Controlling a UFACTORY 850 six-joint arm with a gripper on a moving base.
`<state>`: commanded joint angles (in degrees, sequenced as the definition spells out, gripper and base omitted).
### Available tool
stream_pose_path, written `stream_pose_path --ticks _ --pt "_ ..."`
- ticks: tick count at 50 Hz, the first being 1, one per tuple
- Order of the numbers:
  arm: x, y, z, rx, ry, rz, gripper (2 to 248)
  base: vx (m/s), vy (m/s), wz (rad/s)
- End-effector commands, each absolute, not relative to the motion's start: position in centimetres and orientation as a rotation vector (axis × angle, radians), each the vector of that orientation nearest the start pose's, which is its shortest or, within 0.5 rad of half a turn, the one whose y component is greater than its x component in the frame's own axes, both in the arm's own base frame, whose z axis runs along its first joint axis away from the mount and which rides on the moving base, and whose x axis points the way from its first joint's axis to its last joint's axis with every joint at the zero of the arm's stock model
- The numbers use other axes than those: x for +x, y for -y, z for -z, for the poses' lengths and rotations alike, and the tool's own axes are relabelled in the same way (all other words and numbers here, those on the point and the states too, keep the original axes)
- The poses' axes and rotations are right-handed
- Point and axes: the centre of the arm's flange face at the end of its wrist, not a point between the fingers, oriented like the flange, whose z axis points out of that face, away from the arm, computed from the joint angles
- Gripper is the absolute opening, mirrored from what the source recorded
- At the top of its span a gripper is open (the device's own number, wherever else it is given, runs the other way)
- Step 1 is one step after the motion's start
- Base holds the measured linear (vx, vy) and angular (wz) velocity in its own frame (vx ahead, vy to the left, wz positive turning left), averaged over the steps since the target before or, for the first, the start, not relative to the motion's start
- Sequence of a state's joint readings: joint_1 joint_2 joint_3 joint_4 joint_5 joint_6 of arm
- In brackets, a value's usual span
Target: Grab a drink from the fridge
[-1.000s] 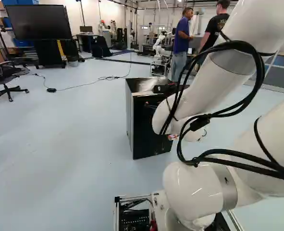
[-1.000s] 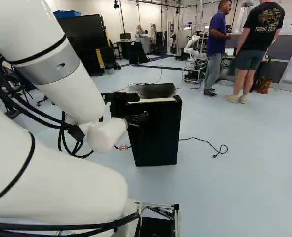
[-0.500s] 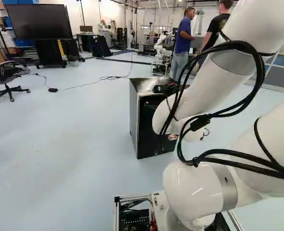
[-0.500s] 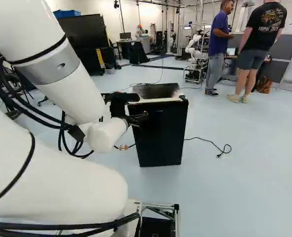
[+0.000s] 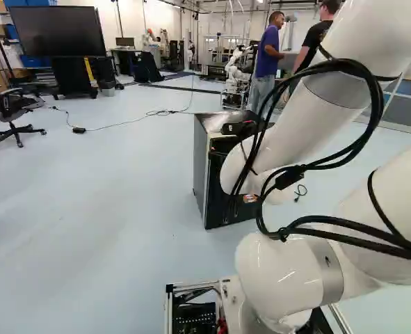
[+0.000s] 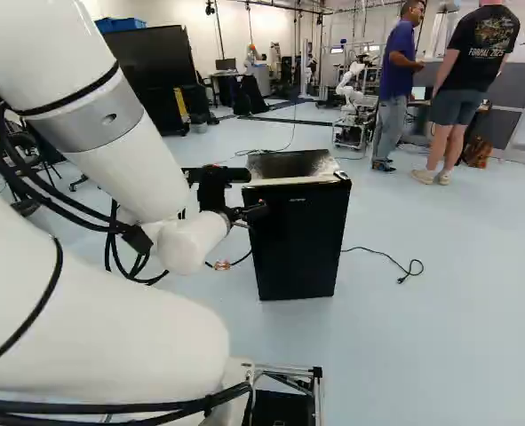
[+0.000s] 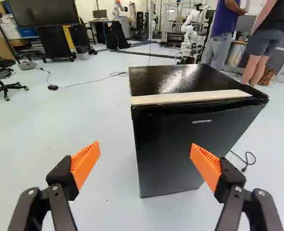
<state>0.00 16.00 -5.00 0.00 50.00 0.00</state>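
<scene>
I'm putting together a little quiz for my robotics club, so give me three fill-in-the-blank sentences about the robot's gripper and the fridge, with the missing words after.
The gripper is ____ rather than shut.
Its pads are coloured ____.
The black fridge stands directly on the ____.

Missing words: open; orange; floor.

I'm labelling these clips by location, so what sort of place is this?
Probably a robotics lab or workshop: another robot stands beyond the fridge, with a big screen on a stand and desks with monitors behind.
</scene>
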Motion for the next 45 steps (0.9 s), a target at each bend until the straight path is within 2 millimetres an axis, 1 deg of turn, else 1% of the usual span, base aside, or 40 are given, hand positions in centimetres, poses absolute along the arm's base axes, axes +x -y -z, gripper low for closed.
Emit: stream_pose_path --ticks 32,45 --pt "27.03 0.00 -36.56 -2.558 0.000 1.824 247 0.000 0.110 -0.007" --pt "27.03 0.00 -36.56 -2.558 0.000 1.824 247 0.001 0.076 -0.002"
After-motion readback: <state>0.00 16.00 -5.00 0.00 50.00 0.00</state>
